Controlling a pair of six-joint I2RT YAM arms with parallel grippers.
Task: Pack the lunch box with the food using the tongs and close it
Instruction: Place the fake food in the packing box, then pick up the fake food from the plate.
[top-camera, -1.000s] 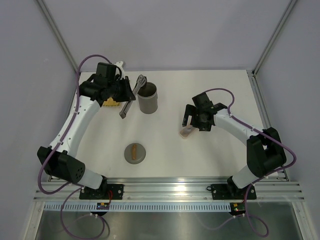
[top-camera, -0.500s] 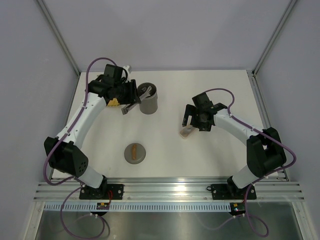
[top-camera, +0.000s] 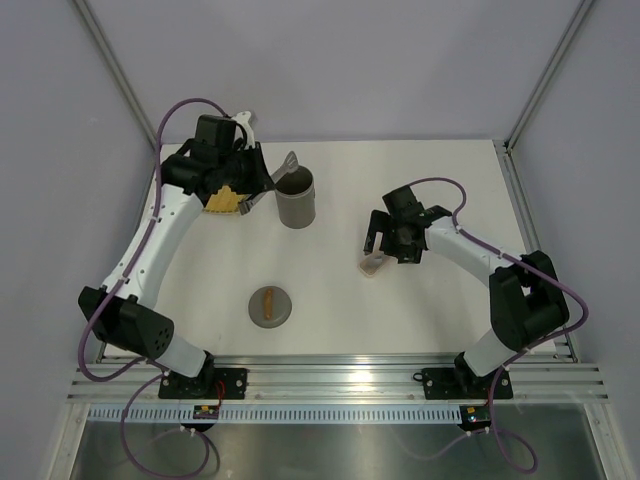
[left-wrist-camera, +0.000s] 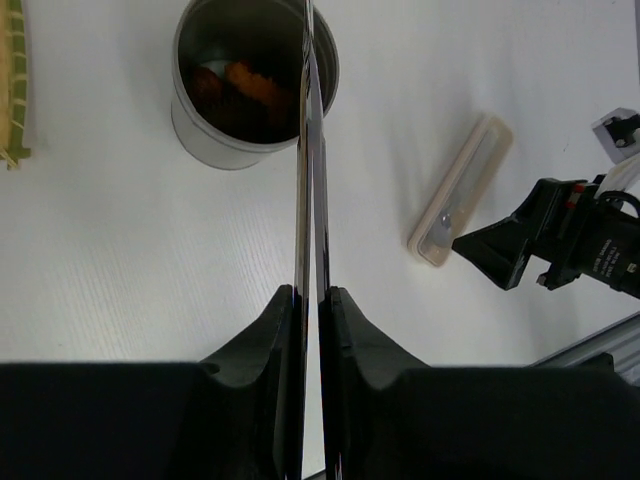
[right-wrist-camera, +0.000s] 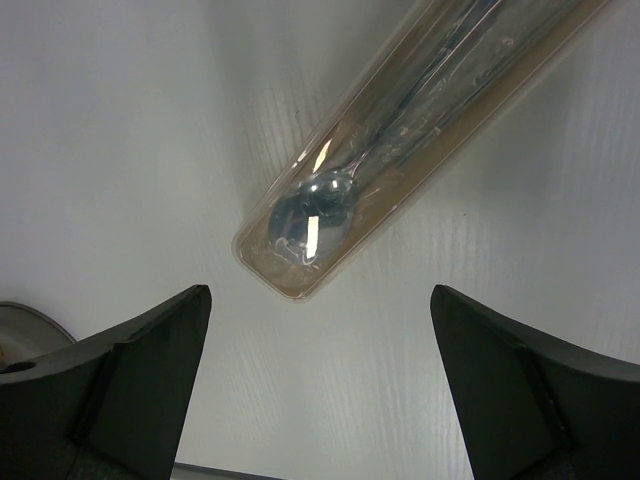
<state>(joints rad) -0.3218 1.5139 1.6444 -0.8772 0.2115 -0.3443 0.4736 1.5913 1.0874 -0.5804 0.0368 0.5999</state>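
Observation:
The grey lunch box (top-camera: 296, 198) stands upright at the back of the table. Orange and red food (left-wrist-camera: 248, 80) lies inside it, seen in the left wrist view over the rim (left-wrist-camera: 205, 140). My left gripper (top-camera: 256, 186) (left-wrist-camera: 311, 292) is shut on the silver tongs (top-camera: 278, 172) (left-wrist-camera: 310, 150). Their two arms are squeezed almost together and point over the box's opening; their tips run off the top of the left wrist view. My right gripper (top-camera: 380, 240) (right-wrist-camera: 320, 330) hangs open with nothing between its fingers, just above the table.
A pale cutlery case (top-camera: 372, 264) (right-wrist-camera: 400, 130) (left-wrist-camera: 460, 190) with a spoon inside lies under the right gripper. The round grey lid with a brown handle (top-camera: 270, 305) lies near the front. A yellow woven mat (top-camera: 225, 200) (left-wrist-camera: 12, 90) sits left of the box.
The left arm dipped the tongs into the lunch box, then drew them back up and to the left, squeezed narrow. The right arm has not moved.

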